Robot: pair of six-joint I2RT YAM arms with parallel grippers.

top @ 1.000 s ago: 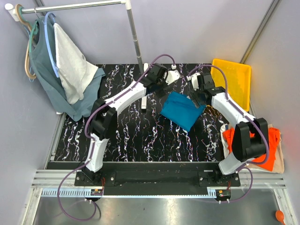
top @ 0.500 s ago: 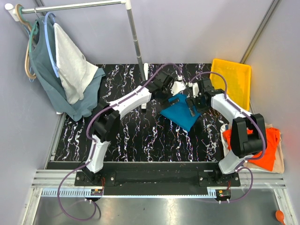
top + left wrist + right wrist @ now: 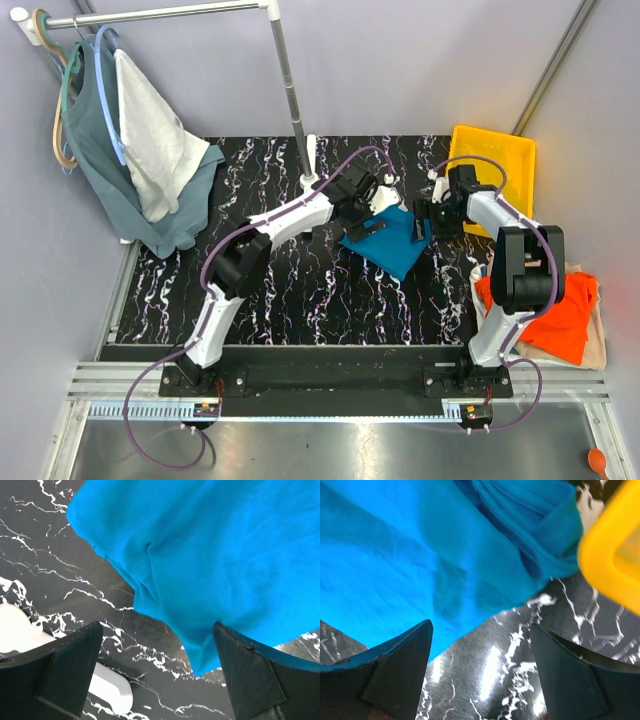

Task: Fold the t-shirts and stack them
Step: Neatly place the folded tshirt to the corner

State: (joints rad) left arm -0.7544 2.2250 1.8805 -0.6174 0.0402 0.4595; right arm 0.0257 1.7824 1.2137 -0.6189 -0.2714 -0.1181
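On the far side of the table (image 3: pixel 280 290): the teal t-shirt (image 3: pixel 388 240) lies as a compact folded packet, just beside the yellow tray (image 3: pixel 495 170).
Left gripper (image 3: pixel 375 193): jaws spread wide and empty, over the packet's far-left edge. Its wrist view shows a loose pointed corner of cloth between the fingers.
Right gripper (image 3: pixel 428 218): also wide and empty, over the right edge, where the cloth bunches in thick rolls near the tray rim.
Other shirts: the orange t-shirt (image 3: pixel 555 315) lies on the cream t-shirt (image 3: pixel 592 350) at the table's near right edge, well apart from the teal one.
Step, as judged: taking the packet by two edges, either to fold it once more or to carry it to the stack.
Doing it well: each gripper should come down astride every layer, not the top one alone. Both should close together and lift level, so the folds do not open.
Watch: the right fingers should keep off the tray rim, and the bunched end may slip out of a shallow pinch.
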